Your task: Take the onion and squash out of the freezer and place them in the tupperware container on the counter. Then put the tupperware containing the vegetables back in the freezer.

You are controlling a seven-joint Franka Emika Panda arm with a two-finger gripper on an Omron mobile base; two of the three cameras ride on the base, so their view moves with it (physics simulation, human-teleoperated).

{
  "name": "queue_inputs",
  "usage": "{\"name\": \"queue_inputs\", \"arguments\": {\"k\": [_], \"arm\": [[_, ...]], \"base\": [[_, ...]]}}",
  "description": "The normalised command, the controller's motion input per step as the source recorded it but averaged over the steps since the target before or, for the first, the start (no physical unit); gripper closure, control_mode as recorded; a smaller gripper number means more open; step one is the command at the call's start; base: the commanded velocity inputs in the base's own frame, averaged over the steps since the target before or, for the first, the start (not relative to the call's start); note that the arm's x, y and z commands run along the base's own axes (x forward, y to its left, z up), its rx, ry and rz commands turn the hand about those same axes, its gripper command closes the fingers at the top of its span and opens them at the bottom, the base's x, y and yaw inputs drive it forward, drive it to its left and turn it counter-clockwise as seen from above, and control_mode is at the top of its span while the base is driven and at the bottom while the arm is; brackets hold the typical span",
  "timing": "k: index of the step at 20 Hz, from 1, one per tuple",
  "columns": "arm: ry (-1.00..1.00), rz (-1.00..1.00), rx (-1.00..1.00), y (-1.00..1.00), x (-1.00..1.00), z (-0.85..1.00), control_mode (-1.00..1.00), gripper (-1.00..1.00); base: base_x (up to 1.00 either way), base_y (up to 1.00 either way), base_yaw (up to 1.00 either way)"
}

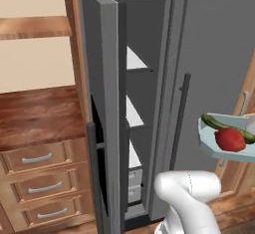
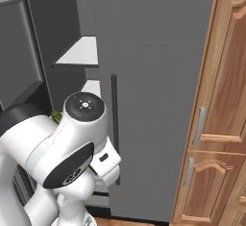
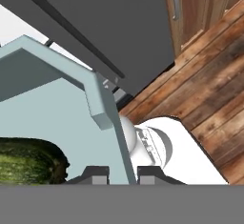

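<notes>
The pale blue-green tupperware container (image 1: 211,146) hangs in the air in front of the right fridge door, tilted a little. In it lie the red onion (image 1: 230,139) and the dark green squash (image 1: 219,124), touching each other. In the hand view my gripper (image 3: 123,174) is shut on the tupperware container's raised rim (image 3: 107,108), one fingertip on each side of the wall, with the squash (image 3: 28,165) just inside the tray. The freezer (image 1: 137,103) stands open, its door (image 1: 102,103) swung out to the left, white shelves and grey drawers showing. A bit of the squash (image 2: 56,117) peeks from behind my arm.
The counter (image 1: 35,113) with brown drawers (image 1: 37,158) lies left of the open freezer door. The shut right fridge door (image 2: 158,100) carries a long dark handle (image 2: 114,124). Tall wooden cabinets (image 2: 226,124) stand to the right. Plank floor (image 3: 209,89) lies below.
</notes>
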Motion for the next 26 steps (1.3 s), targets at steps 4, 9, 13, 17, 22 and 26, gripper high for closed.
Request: {"name": "queue_inputs", "arguments": {"k": [4, 9, 13, 17, 22, 26], "arm": [[0.00, 0.00, 0.00, 0.00, 0.00, 0.00, 1.00, 1.00], [0.00, 0.00, 0.00, 0.00, 0.00, 0.00, 1.00, 1.00], [0.00, 0.03, 0.02, 0.00, -0.03, 0.14, -1.00, 1.00], [0.00, -0.12, 0.06, 0.03, -0.17, 0.70, -1.00, 1.00], [0.02, -0.25, 0.03, 0.47, 0.19, 0.38, -1.00, 1.00], [0.05, -0.21, 0.04, 0.59, 0.49, 0.02, -1.00, 1.00]], "base": [[0.85, 0.00, 0.15], [0.96, -0.01, 0.20], [0.23, 0.00, 0.11], [0.00, 0.00, 0.00], [0.00, 0.00, 0.00], [0.00, 0.00, 0.00]]}}
